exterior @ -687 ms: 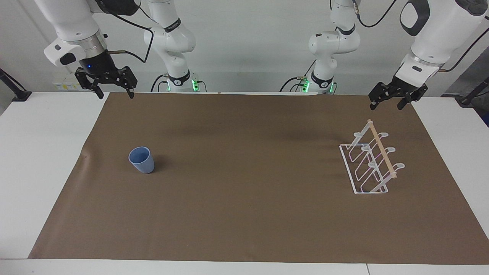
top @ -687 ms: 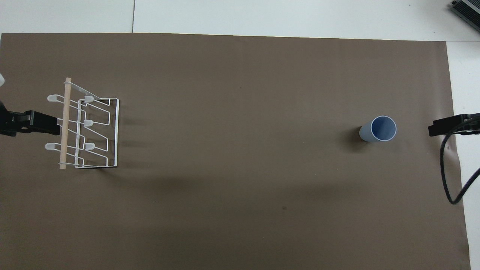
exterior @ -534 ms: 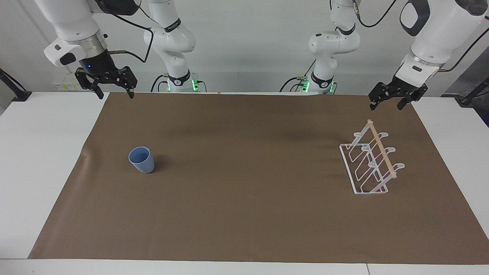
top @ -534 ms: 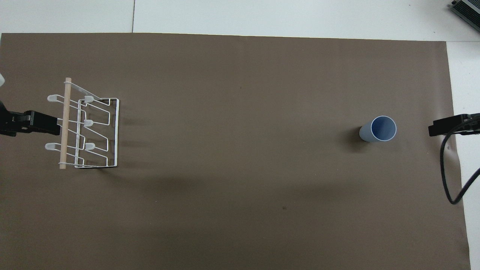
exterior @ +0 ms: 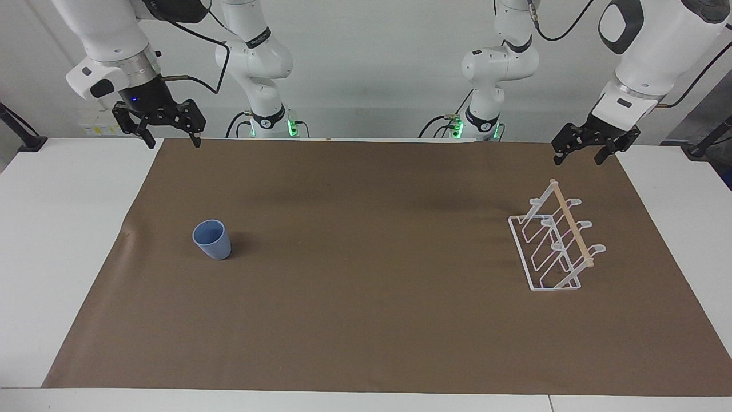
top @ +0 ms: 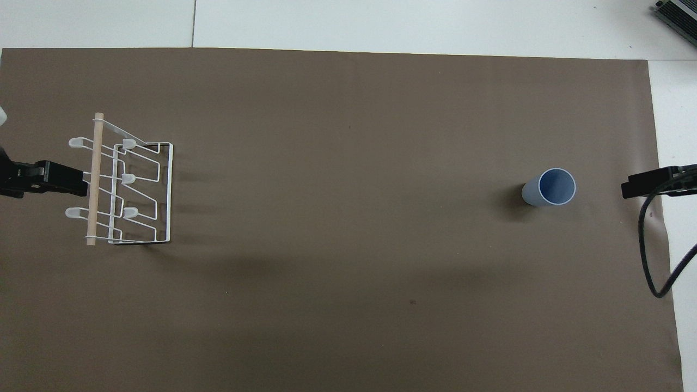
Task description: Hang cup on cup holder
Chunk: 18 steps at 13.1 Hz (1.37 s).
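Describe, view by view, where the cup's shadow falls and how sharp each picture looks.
Facing view: the cup casts a short soft shadow toward the cup holder; sharp throughout. Overhead view: the shadow again lies on the holder's side of the cup; no blur or glare.

left gripper [top: 49, 182] cut off by the overhead picture's edge, right gripper [top: 648, 185] too, only dark tips showing, arms out of sight there

White arms [exterior: 254, 51], black cables, black pincers [exterior: 171, 140], seemingly green base lights.
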Tool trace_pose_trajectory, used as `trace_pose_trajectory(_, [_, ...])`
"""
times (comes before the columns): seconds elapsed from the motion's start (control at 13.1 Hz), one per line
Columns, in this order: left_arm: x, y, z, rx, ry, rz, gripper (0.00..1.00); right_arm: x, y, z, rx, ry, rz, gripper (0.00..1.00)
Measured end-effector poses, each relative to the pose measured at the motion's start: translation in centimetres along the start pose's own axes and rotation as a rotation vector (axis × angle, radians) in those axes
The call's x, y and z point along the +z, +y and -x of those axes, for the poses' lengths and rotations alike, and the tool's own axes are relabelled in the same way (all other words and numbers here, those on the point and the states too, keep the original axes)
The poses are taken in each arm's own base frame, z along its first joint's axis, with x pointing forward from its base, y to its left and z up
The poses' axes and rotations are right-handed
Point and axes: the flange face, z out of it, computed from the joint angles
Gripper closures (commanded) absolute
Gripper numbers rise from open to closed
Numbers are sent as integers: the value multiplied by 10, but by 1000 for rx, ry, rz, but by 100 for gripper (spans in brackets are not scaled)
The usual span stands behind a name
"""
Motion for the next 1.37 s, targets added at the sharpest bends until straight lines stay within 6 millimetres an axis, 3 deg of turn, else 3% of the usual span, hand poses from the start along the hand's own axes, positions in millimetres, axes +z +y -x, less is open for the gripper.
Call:
trace_pose_trajectory(0.31, [0,0,0,0,0,0,0,0,-3,0,-9,-1,0,0])
trace_pose_trajectory(0.53, [0,0,0,0,0,0,0,4,-19,-5,-42,30,2,0])
trace_pose_trajectory(0.84, [0,0,0,0,0,0,0,44,-40,-8,-80,87,9,0])
trace_pose_trajectory(1.37, [0,0,0,0,0,0,0,112,-41,-7,-82,98,11,0])
